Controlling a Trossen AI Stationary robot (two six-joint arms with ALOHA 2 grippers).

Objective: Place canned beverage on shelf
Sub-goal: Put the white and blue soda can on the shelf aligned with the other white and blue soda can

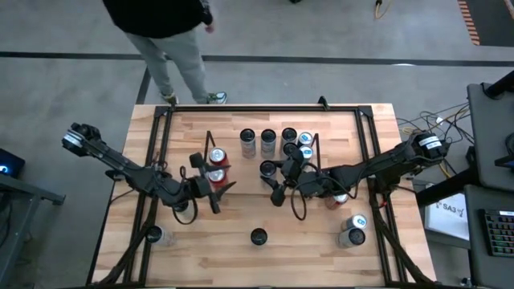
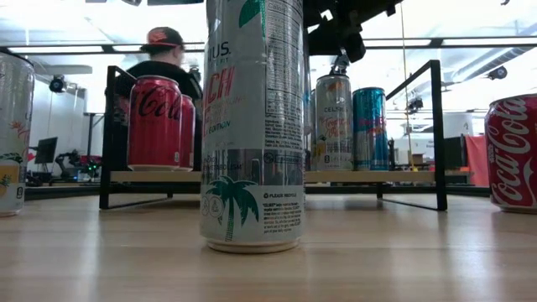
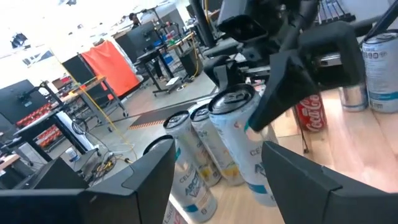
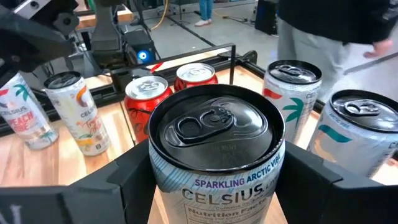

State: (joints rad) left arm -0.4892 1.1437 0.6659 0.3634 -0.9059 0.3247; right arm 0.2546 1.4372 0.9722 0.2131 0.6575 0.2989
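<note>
The right gripper (image 4: 211,180) clasps an upright Celsius can (image 4: 214,149) just near of the shelf (image 1: 315,144); the left gripper (image 1: 210,185) is open.

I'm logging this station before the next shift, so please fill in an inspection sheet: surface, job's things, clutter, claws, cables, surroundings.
Surface: light wood table, inside a black tubular frame.
Job's things: shelf holds two red cola cans at its left end and a cluster of tall cans at its right; a Celsius can is in the right claw.
Clutter: loose cans near the front edge, including a palm-print can and a red cola can.
Claws: right claw shut on the Celsius can at the shelf; left claw open, beside the cola cans.
Cables: bundle on the floor, right of the table.
Surroundings: person standing behind the table.
</note>
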